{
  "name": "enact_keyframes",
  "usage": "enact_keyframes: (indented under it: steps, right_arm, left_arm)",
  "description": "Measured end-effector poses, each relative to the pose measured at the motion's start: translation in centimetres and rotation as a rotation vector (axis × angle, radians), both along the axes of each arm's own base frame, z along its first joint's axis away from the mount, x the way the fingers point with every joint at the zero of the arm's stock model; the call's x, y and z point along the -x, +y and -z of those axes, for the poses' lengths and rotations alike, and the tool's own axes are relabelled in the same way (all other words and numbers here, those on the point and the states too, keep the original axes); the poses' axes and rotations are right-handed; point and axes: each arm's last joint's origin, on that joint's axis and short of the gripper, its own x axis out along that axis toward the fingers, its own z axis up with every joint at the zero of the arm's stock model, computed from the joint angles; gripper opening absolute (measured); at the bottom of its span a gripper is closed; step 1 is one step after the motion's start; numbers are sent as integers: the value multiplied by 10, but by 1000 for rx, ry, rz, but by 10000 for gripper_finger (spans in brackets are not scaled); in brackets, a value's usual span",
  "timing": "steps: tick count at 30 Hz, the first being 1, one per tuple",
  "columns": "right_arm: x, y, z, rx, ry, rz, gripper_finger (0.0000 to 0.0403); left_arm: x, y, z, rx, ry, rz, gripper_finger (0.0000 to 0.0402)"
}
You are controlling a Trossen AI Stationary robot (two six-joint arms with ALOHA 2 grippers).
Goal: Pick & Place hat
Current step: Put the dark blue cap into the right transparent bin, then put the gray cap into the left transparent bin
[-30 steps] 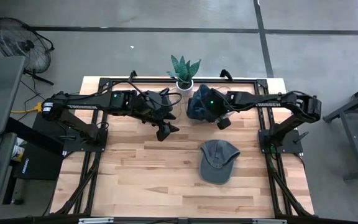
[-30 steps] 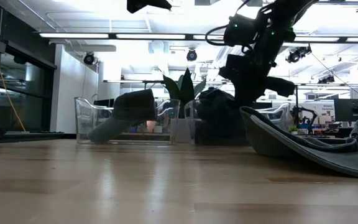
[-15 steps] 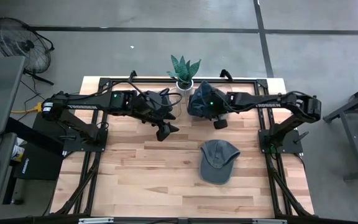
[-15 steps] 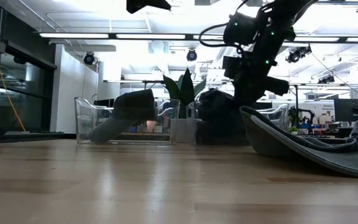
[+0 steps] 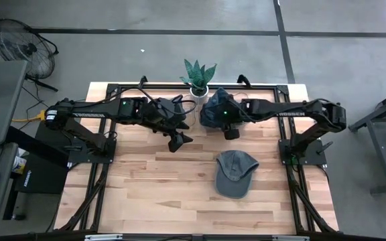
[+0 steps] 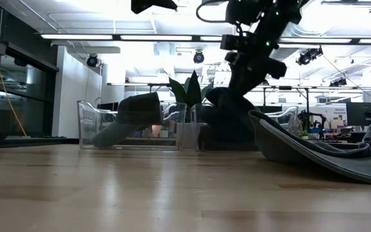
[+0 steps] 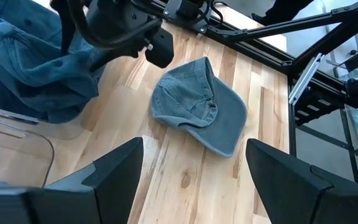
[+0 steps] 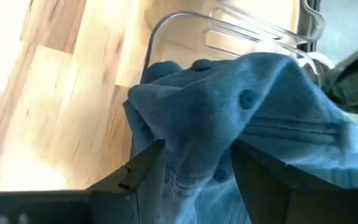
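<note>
A blue hat (image 5: 211,110) lies crumpled in a clear bin (image 8: 185,22) at the table's far middle, its cloth heaped over the bin's rim. My right gripper (image 8: 197,180) hovers open just above it, one finger on either side of a fold of the cloth (image 8: 241,112). A grey hat (image 5: 234,173) rests flat on the wood nearer the front, right of centre. My left gripper (image 7: 194,186) hangs open and empty, high over the table's middle (image 5: 177,140), left of the blue hat. My right gripper comes at the blue hat from above with its fingers (image 8: 143,169) spread apart. Blue cloth fills the gap between them. I cannot tell whether the fingers touch it. The hat lies in the bin, not lifted.
A second clear bin (image 6: 108,125) with a dark hat (image 6: 134,115) in it stands to the left of the blue hat's bin. A potted plant (image 5: 198,75) stands at the far edge between them. Bare wood stretches across the table's near half.
My right gripper has risen and shifted toward the table's left, staying over the blue hat's bin. The blue hat stays heaped in the bin.
</note>
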Motion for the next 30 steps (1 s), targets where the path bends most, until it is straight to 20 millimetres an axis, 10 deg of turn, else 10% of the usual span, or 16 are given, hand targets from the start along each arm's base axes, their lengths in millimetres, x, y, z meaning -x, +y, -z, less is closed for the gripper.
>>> enact_keyframes:
  steps: [17,30]
  right_arm:
    - [20,26,-48,-480,90,512,183]
    - [96,80,-66,-675,-242,811,183]
  left_arm:
    - [2,0,8,-15,80,-14,280]
    - [-16,-4,74,159,59,66,280]
